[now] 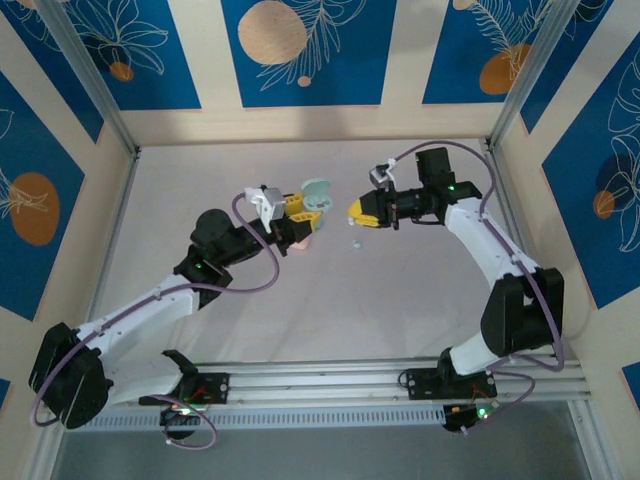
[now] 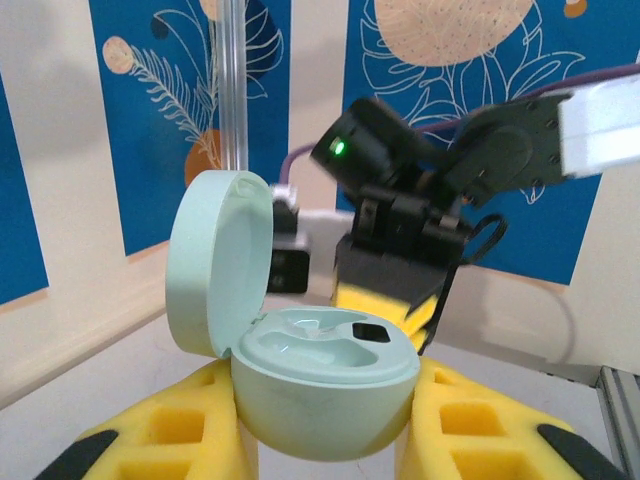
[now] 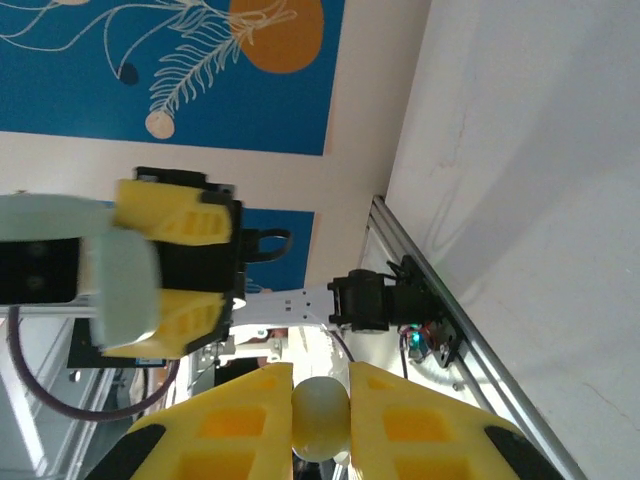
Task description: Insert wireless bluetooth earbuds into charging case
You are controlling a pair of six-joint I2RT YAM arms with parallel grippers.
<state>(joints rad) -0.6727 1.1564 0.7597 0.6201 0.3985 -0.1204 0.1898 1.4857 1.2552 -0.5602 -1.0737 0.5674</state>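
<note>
Off the table (image 1: 400, 300), left gripper (image 1: 303, 206) clamps the mint case (image 2: 320, 385), lid (image 2: 215, 260) standing open. Right gripper (image 1: 356, 212) is pinched tight on a pale earbud (image 3: 320, 418), tips facing the case, near but apart. Loose earbud (image 1: 356, 243) on the table below right tips; pink thing (image 1: 300, 240) under left gripper.
</note>
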